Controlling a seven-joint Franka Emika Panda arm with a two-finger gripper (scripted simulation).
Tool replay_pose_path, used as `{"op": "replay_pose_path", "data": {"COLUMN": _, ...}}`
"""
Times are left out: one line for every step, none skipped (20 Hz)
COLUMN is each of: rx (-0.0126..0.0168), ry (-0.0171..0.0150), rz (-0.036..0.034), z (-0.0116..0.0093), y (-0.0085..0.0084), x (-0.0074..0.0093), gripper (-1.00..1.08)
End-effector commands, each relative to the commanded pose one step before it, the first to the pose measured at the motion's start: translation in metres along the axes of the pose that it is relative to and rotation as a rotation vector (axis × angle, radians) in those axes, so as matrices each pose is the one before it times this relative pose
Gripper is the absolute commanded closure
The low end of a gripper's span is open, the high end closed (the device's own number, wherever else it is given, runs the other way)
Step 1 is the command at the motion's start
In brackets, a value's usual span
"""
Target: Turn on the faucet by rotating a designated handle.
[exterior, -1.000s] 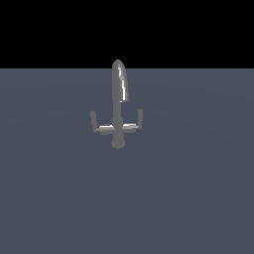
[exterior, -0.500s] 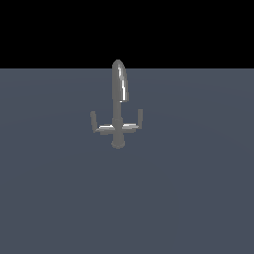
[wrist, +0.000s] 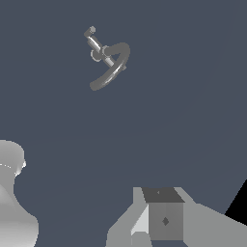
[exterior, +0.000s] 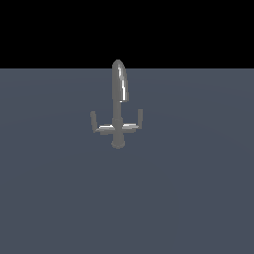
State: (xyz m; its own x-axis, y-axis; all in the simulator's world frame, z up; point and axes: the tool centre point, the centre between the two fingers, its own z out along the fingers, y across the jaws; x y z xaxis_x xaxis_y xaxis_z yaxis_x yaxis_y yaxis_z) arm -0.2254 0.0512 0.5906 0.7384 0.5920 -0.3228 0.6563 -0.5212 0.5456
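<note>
Faucet (exterior: 117,106) stands alone on the grey floor (exterior: 188,198), just above the middle of the exterior view; spout upright and curving toward the camera; two side arms spread level, one to that view's left (exterior: 93,121), one to its right (exterior: 140,118), each with its tip turned up. Compared with the exterior pictures of one second and half a second ago, nothing on the faucet has changed; arms at the same angle, spout in the same line. Judgement: no rotation has been applied; the faucet is still off and the task is at its approach stage.

No arm or gripper appears in the exterior view; the robot is out of that frame. Wrist view looks down on the faucet (wrist: 108,58) from well apart; curved spout and one arm with its end cap are plain; the second arm is hidden behind the spout; which handle is the designated one cannot be told.

Gripper (wrist: 164,219): only a blocky grey part shows at the picture's edge; fingertips are cut off; how far the fingers stand apart cannot be told; nothing is seen held and nothing touches the faucet. A pale rounded robot part (wrist: 12,193) also shows at the edge.

Judgement: the next move calls for closing the wide gap to one arm and pushing its tip sideways about the base; risk is striking the spout on the way in.
</note>
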Motion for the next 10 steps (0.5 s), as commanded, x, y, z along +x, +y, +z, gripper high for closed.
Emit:
{"op": "replay_pose_path", "data": {"rx": -0.03946, "ry": -0.03489, "rz": -0.06513, "z": -0.00751, "y": 0.00085, "x": 0.00594, "gripper": 1.08}}
{"op": "replay_pose_path", "data": {"rx": -0.01432, "ry": -0.01473, "rz": -0.02615, "z": -0.00281, "y": 0.00047, "x": 0.00254, "gripper": 1.08}}
{"op": "replay_pose_path", "data": {"rx": -0.01376, "ry": -0.01517, "rz": -0.02636, "z": -0.00275, "y": 0.00054, "x": 0.00262, "gripper": 1.08}}
{"op": "replay_pose_path", "data": {"rx": -0.01319, "ry": -0.01558, "rz": -0.02658, "z": -0.00270, "y": 0.00061, "x": 0.00271, "gripper": 1.08}}
{"op": "replay_pose_path", "data": {"rx": -0.01259, "ry": -0.01596, "rz": -0.02679, "z": -0.00263, "y": 0.00069, "x": 0.00279, "gripper": 1.08}}
{"op": "replay_pose_path", "data": {"rx": -0.01200, "ry": -0.01633, "rz": -0.02703, "z": -0.00258, "y": 0.00077, "x": 0.00288, "gripper": 1.08}}
{"op": "replay_pose_path", "data": {"rx": -0.01138, "ry": -0.01665, "rz": -0.02724, "z": -0.00251, "y": 0.00085, "x": 0.00295, "gripper": 1.08}}
{"op": "replay_pose_path", "data": {"rx": -0.01077, "ry": -0.01696, "rz": -0.02748, "z": -0.00246, "y": 0.00094, "x": 0.00304, "gripper": 1.08}}
{"op": "replay_pose_path", "data": {"rx": -0.01014, "ry": -0.01723, "rz": -0.02771, "z": -0.00239, "y": 0.00104, "x": 0.00312, "gripper": 1.08}}
{"op": "replay_pose_path", "data": {"rx": -0.00951, "ry": -0.01747, "rz": -0.02795, "z": -0.00233, "y": 0.00113, "x": 0.00320, "gripper": 1.08}}
